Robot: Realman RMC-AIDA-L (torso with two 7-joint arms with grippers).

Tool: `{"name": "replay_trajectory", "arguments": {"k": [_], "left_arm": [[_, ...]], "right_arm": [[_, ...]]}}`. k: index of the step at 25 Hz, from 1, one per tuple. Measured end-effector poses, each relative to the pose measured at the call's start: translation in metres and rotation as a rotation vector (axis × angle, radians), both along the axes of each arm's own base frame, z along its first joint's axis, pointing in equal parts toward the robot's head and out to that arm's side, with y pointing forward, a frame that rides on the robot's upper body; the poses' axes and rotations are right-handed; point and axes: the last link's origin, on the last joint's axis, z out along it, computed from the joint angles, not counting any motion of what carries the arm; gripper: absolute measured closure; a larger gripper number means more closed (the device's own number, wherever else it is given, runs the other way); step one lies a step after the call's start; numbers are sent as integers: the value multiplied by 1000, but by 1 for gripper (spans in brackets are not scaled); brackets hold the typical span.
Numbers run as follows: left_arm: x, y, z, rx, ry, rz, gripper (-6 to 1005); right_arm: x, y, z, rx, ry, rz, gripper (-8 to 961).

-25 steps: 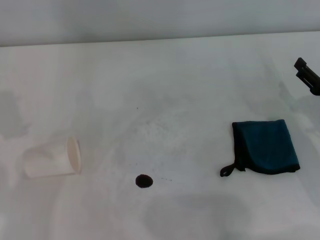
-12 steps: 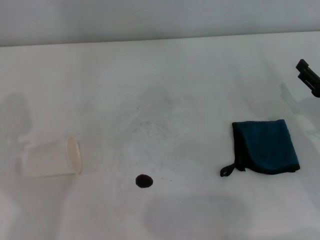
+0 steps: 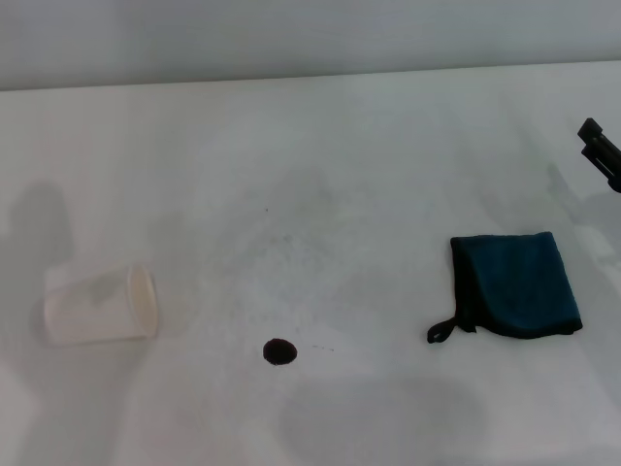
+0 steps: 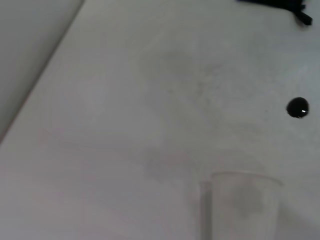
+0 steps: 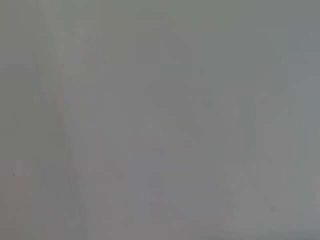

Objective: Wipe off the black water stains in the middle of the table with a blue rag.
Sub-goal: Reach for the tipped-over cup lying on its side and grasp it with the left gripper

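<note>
While the blue rag (image 3: pixel 515 285) lies folded flat on the right of the bench (image 3: pixel 369 146), the black water stain sits well apart, near the front middle. Right pincer (image 3: pixel 600 153) only peeks in at the far right edge, above the rag, and can't tell if it's spread. Left pincer isn't visible. A paper cup (image 3: pixel 100 305) lies tipped on the left, and a grey wall (image 3: pixel 291 39) runs behind.

The head camera looks from above, forward and down, over the wide white bench (image 3: pixel 320 146) up to its far edge. The left wrist camera sits lower and nearer, facing across the same bench; both views share the black blot (image 3: pixel 279 351) and the lying cup (image 3: pixel 97 305). The right wrist camera shows only plain grey.
</note>
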Motion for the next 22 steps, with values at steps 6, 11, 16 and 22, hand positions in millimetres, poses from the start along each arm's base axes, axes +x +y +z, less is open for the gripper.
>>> {"name": "replay_trajectory", "arguments": {"k": [6,11,16,22], "left_arm": [[-8,2,-13,-43,-4,11,113],[-16,5,-27,-79,-12,29,113],[-21,7,-37,-102,-13,36,113],[-22,11,-43,-118,-11,34,113]], "right_arm": [[0,0,1,2,-5,1,125],[2,-1,2,1,-8,-3,125],[3,-2,3,2,-11,-8,124],[4,-3,4,4,-12,-11,125]]}}
